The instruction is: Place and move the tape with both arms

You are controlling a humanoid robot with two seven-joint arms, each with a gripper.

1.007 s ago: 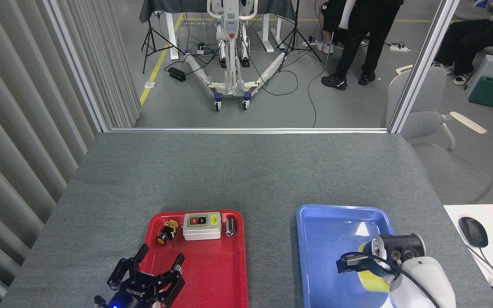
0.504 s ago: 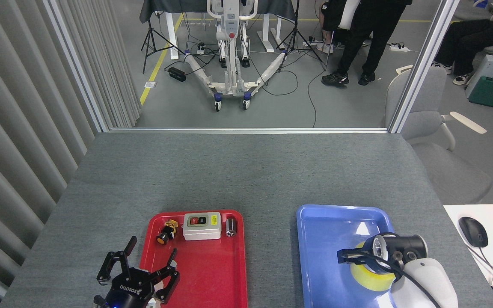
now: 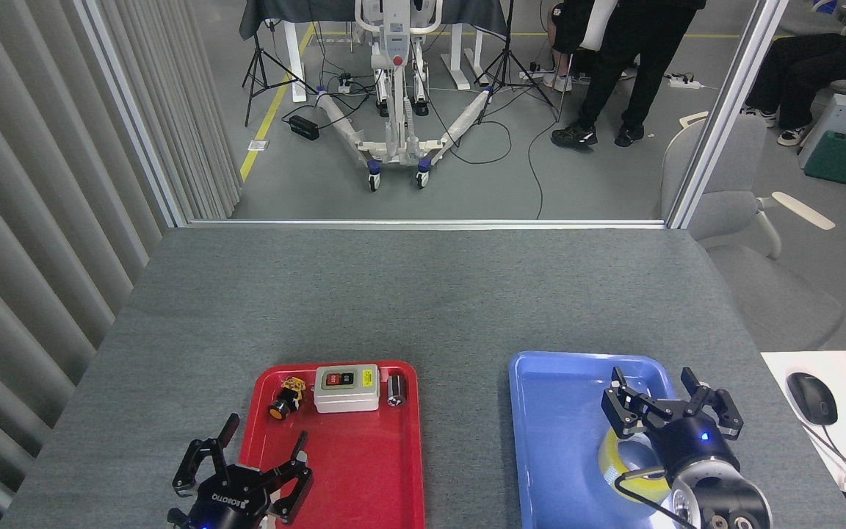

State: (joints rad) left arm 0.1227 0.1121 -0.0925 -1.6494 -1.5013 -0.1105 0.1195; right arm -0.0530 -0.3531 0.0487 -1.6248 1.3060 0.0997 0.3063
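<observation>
Our yellow translucent tape roll [image 3: 623, 464] lies flat in the shallow blue plastic tray [image 3: 562, 441] beneath our spread-fingered, empty right gripper [image 3: 669, 406], while the red plastic tray [image 3: 364, 470] (beside our splayed left gripper [image 3: 243, 463]) holds a grey switch box [image 3: 346, 388].

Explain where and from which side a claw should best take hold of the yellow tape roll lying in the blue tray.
The tape lies flat in the blue tray, hole upward, partly hidden by the open right claw. Probably best: come straight down from above, one finger into the core hole and the others outside, pinching the roll's wall. Its flat pose leaves little side height to clamp.
</observation>
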